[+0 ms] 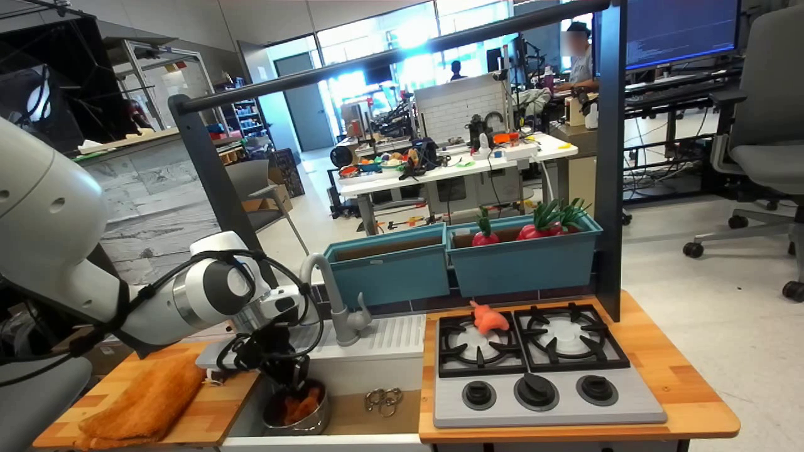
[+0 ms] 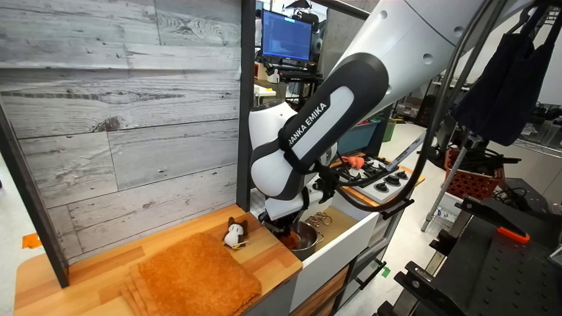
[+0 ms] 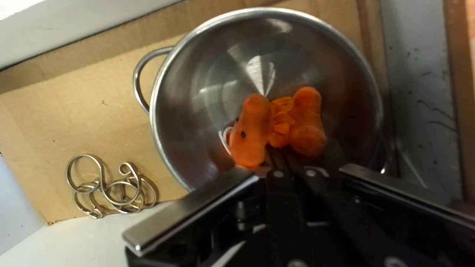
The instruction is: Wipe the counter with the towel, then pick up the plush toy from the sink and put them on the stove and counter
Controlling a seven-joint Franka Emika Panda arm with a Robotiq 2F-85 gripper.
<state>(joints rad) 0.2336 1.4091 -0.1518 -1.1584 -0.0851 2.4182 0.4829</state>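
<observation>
Fingertips (image 3: 275, 163) all dark blur by the plush toy (image 3: 276, 128), no calling the grip, and an exterior view crops the towel (image 2: 197, 272), near end!

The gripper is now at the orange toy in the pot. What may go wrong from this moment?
The orange toy might slip: the gripper is at its middle, but whether it holds firmly cannot be told.
The pot could be bumped or dragged during lifting, since the toy lies inside its rim.
On the stove lies a coral-coloured toy; placing this one close to it may nudge it.
</observation>
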